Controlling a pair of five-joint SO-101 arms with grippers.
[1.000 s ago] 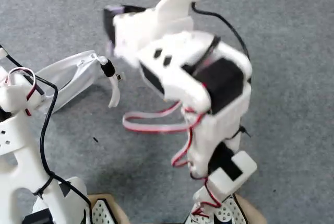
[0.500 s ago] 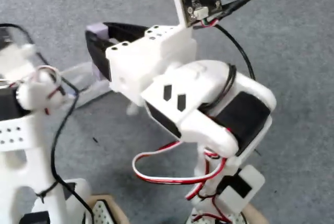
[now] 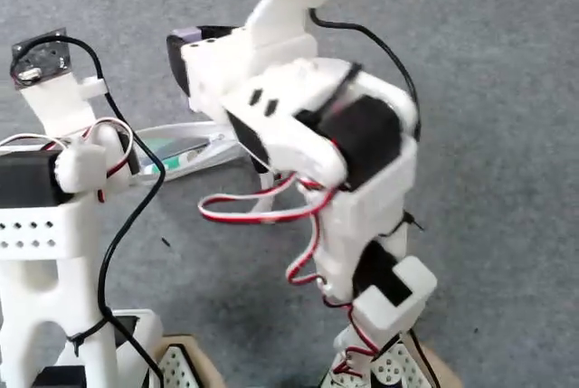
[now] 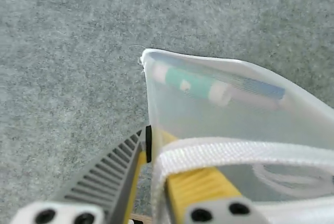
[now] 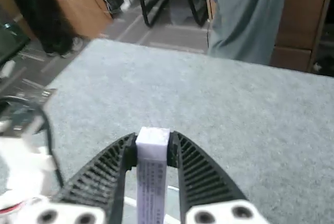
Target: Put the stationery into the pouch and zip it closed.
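Nearest, at 7 o'clock on the table (image 3: 488, 89), the left arm stands hunched. Its gripper (image 4: 154, 148) is pinched narrow on the edge of the pouch (image 4: 219, 114), with the clear fabric trapped between the grey finger and the yellow pad. A pen (image 4: 198, 84) already lies inside, along the far seam.

In the high view the pouch (image 3: 213, 148) lies low at about 9 o'clock from the table's middle, and its 3 o'clock end is hidden behind the right arm. Farther out, at 11 o'clock, the right gripper (image 3: 185, 53) hangs above the table, clamped on an eraser (image 3: 188, 35). Its wrist view shows the eraser (image 5: 151, 182) upright, with the gripper (image 5: 152, 138) snug against both its sides.

A second ago the left arm was already raised, farther to the left, with the pouch out beside it. Now the pouch has come in toward the centre, the pen showing through it. Half a second ago the right arm was raised higher. It has since sunk back to 11, with the eraser gripped throughout.

This puts the held pouch closer beneath the eraser, so dropping the eraser in looks like the step in hand. The eraser is not yet in and sits well apart from the pouch, and the zipping is not yet done. I cannot tell whether the mouth gapes wide enough. If it is slack, the eraser may land on the fabric rather than inside.
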